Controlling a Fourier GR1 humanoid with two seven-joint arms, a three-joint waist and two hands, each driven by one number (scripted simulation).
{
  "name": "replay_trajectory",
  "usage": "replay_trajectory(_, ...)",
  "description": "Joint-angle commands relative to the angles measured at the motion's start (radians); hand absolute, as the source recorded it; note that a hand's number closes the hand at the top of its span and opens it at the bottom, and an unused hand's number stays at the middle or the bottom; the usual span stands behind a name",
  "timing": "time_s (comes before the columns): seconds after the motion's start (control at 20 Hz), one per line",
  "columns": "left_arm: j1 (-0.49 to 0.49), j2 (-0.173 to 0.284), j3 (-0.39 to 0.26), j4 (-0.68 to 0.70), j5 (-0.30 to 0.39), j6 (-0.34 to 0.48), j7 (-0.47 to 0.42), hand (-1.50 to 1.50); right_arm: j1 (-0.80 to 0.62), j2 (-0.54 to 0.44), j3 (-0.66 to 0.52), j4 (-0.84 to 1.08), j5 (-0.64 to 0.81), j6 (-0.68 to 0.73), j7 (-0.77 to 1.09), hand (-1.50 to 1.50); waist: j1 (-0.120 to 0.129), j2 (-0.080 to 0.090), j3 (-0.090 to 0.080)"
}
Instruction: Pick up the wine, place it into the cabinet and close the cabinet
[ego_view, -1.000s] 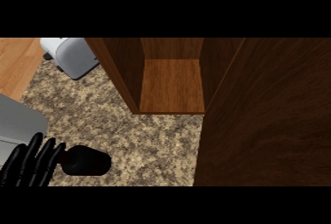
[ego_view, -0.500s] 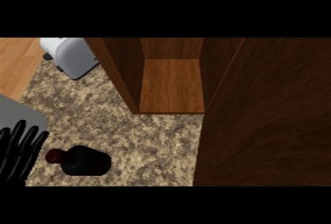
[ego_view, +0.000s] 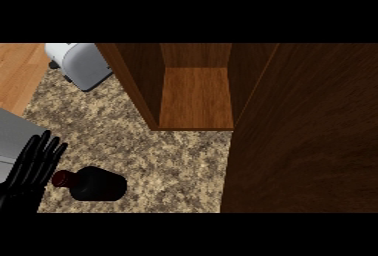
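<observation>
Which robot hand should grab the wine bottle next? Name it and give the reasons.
Left. The left robot hand is open beside the wine bottle, fingers close to its neck. The right robot hand shows nowhere in the head view, and the open cabinet is waiting.

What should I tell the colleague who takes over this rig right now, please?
Left hand: open, fingers straight, at the view's lower left, just left of the wine bottle's neck, holding nothing. Right hand: not in view.
Wine bottle: dark, on the granite counter, its reddish cap towards the left hand.
Cabinet: open, its wooden shelf bare; the cabinet door stands open at the right.
Done: nothing yet.
Left: grasp the wine bottle, set it on the shelf, close the cabinet door.
Also there: a toaster at the back left.
</observation>
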Motion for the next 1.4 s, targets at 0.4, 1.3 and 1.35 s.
replay_trajectory(0.4, -0.097, -0.002, 0.050, 0.465, -0.117, -0.131, -0.282, -1.50, -0.035, 0.031, -0.004, -0.050, -0.019, -0.020, 0.032, -1.50, 0.000, 0.000, 0.000)
replay_trajectory(1.3, -0.267, -0.029, 0.031, 1.009, -0.296, -0.182, -0.631, -1.50, -0.006, 0.068, 0.021, 0.007, 0.021, 0.005, -0.025, -1.50, 0.001, 0.001, 0.000)
replay_trajectory(1.35, -0.307, 0.015, 0.056, 1.127, -0.298, -0.235, -0.716, -1.50, 0.118, 0.036, -0.011, -0.048, -0.040, 0.077, -0.084, -1.50, -0.005, 0.001, 0.000)
